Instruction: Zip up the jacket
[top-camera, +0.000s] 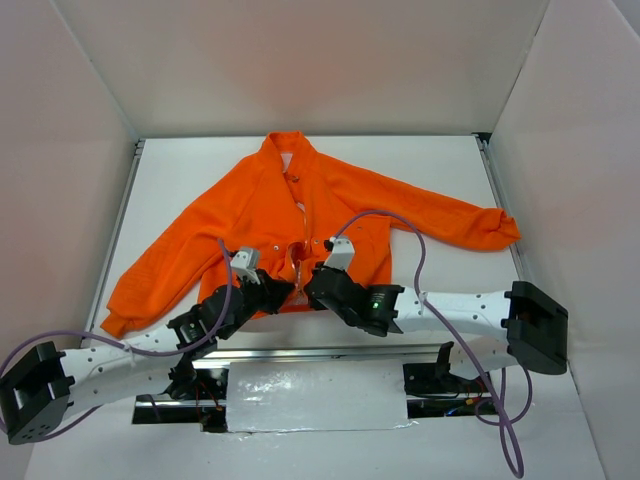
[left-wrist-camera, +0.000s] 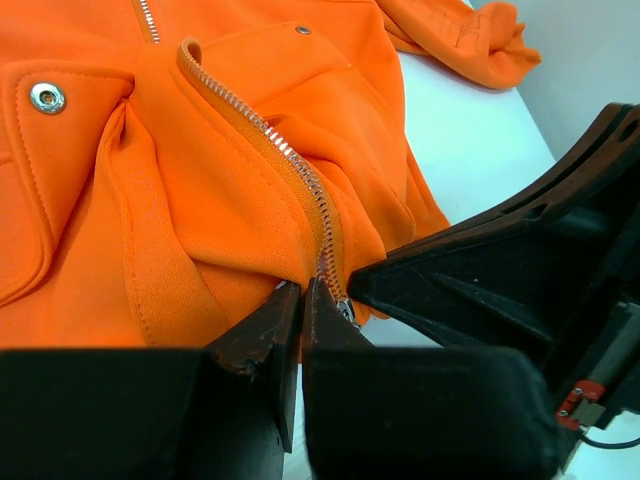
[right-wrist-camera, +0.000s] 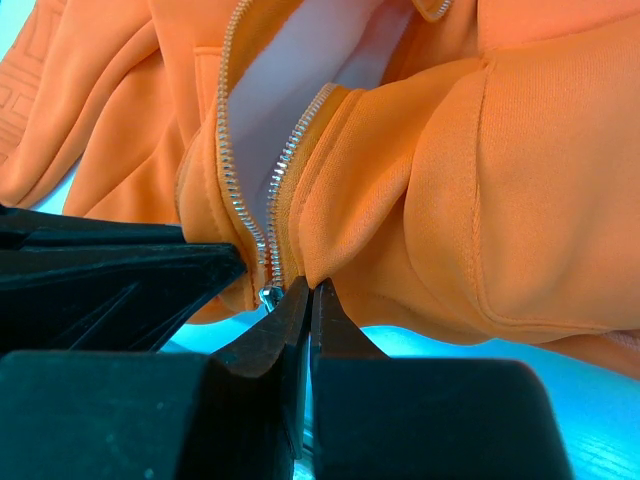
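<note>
Left gripper, right gripper clamped shut on jacket hem, flanking zipper base. Risk: fleece slipping out, halves misaligned, jammed zip.

White table sits inside plain white walls on three sides. A left rail and a right rail (both metal) line its edges. A pale wrinkled sheet lies at the near edge.

On the jacket, the zipper slider hides partly behind right fingers.
</note>
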